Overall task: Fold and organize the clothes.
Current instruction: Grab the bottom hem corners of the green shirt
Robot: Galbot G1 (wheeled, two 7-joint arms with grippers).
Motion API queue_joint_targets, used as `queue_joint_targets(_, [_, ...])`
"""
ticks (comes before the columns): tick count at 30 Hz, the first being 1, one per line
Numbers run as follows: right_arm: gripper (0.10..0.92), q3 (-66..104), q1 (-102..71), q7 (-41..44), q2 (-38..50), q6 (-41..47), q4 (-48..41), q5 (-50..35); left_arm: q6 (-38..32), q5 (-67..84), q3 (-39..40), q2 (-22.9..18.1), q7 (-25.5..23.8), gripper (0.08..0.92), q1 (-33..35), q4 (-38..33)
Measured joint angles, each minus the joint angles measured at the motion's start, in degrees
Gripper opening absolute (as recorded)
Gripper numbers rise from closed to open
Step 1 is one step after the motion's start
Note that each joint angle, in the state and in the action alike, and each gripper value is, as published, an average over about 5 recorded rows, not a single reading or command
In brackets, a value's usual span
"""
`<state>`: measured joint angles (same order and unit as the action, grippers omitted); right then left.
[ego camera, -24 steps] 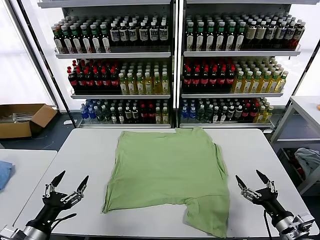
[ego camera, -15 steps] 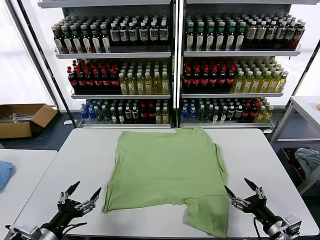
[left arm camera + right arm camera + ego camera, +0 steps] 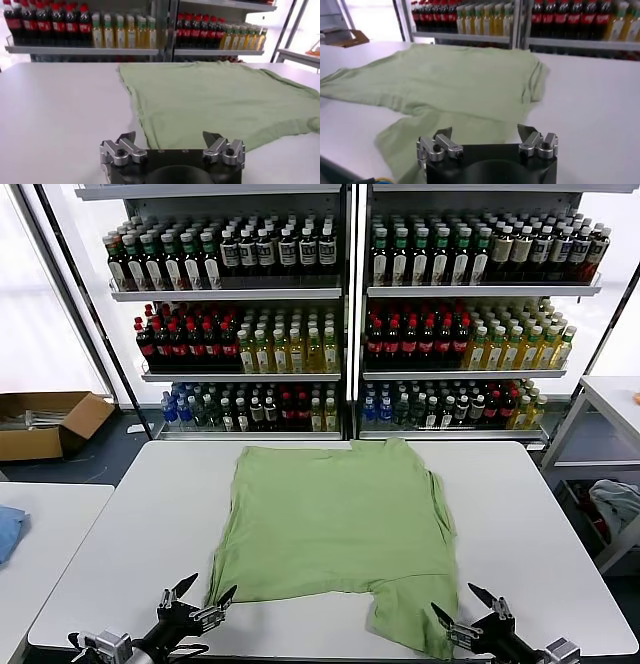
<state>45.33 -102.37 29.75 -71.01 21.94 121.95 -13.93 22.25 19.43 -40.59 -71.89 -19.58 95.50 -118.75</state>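
A light green shirt [image 3: 335, 519] lies spread flat on the white table [image 3: 130, 534], plain side up, one sleeve hanging toward the near right corner. It also shows in the left wrist view [image 3: 215, 100] and the right wrist view [image 3: 450, 85]. My left gripper [image 3: 203, 595] is open at the table's near edge, just short of the shirt's near left corner. My right gripper [image 3: 463, 613] is open at the near edge beside the near right sleeve. Neither touches the fabric. In the wrist views both grippers [image 3: 169, 137] [image 3: 485, 132] stand wide with nothing between their fingers.
Shelves of bottles [image 3: 350, 314] stand behind the table. A cardboard box [image 3: 45, 422] sits on the floor at far left. A second table [image 3: 40, 534] at left carries a blue cloth [image 3: 8, 532]. A pale bundle [image 3: 618, 504] lies at right.
Both grippers have dropped lower and moved inward toward the shirt's near corners, staying open. The shirt has not moved.
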Motion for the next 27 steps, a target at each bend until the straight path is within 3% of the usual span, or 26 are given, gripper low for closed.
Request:
queue_joint_targets(9, [0.795, -1.56, -1.31, -1.1, 0.66, 1.16, 0.62, 0.19, 1.1, 0.45, 2.3, 0.61, 1.49, 0.823, -2.43, 2.39])
queue_joint_targets(14, [0.661, -2.67, -1.82, -1.99, 0.86, 1.57, 0.64, 0.61, 1.45, 0.3, 3.26, 0.59, 1.89, 0.807, -2.95, 3.31])
queue_joint_targets(27, [0.288, -3.56, -1.71, -3.02, 0.68, 1.56, 1.04, 0.51, 1.23, -0.3, 3.32, 0.73, 2.1, 0.461, -1.89, 4.13])
